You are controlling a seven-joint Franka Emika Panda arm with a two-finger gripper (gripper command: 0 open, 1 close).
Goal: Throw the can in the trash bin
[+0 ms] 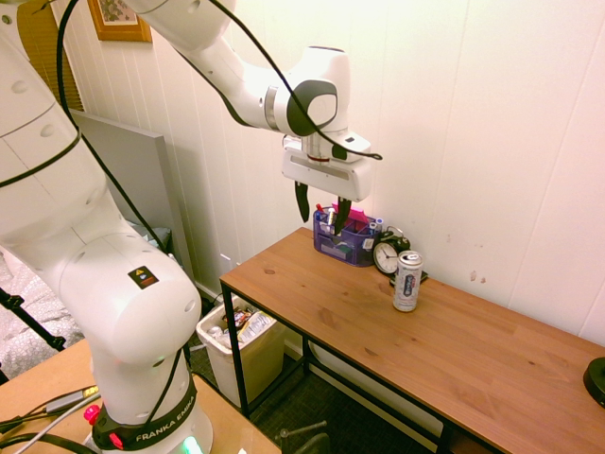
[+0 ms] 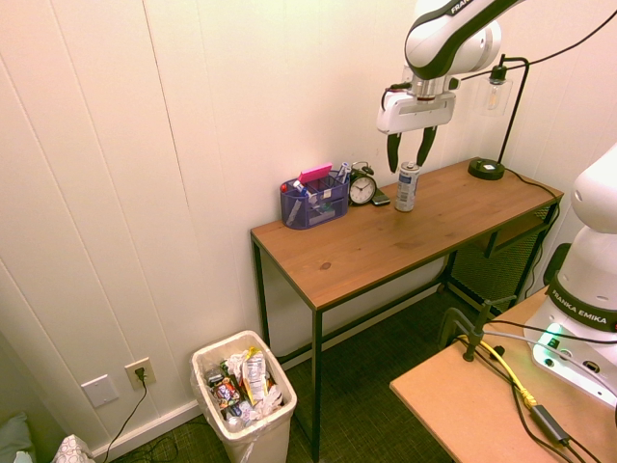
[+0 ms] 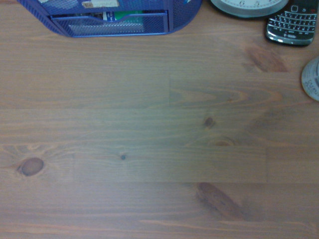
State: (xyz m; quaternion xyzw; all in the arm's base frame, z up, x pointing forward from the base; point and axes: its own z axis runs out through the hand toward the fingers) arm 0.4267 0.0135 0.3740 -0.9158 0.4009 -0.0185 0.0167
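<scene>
A slim silver can (image 1: 407, 281) (image 2: 407, 186) stands upright on the wooden table (image 1: 454, 350) (image 2: 405, 236), just in front of the alarm clock. Only its top edge (image 3: 312, 79) shows in the wrist view. My gripper (image 1: 321, 210) (image 2: 408, 151) hangs open and empty well above the tabletop, between the can and the blue organizer. The beige-white trash bin (image 1: 253, 361) (image 2: 265, 436) stands on the floor beside the table's end, with wrappers and rubbish inside.
A blue mesh desk organizer (image 1: 346, 236) (image 2: 314, 200) (image 3: 114, 20), a round black alarm clock (image 1: 388, 253) (image 2: 362, 187) and a black phone (image 3: 291, 26) sit along the wall. A black lamp base (image 2: 485, 169) stands at the table's other end.
</scene>
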